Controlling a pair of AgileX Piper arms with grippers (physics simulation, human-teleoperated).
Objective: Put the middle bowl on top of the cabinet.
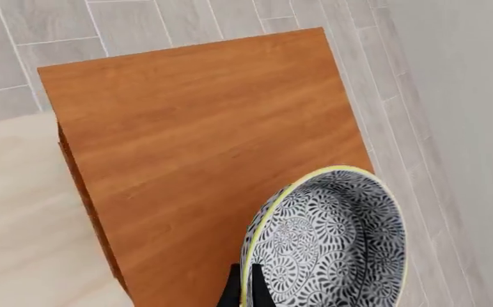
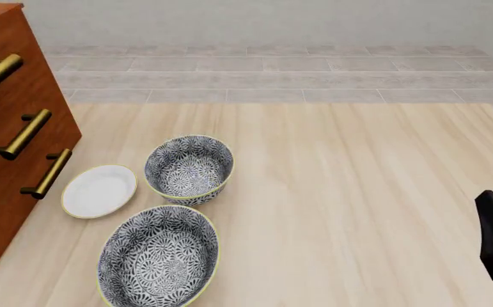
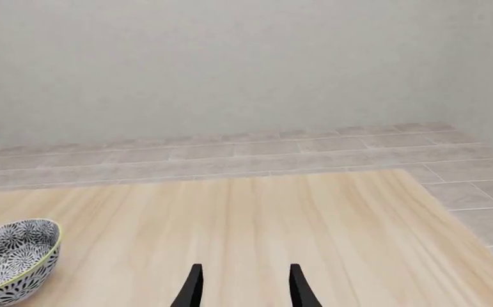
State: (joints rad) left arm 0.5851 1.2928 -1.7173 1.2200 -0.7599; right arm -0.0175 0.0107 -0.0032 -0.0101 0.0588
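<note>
One claw [image 1: 244, 288] pinching bowl [image 1: 327, 240] rim.

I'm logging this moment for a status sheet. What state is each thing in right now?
middle bowl: tilted, rim pinched by the left gripper, above the cabinet top.
cabinet: upright, drawers shut.
far bowl: upright on the table, empty.
near bowl: upright on the table, empty.
white saucer: flat on the table, empty.
right gripper: open, holding nothing.
</note>
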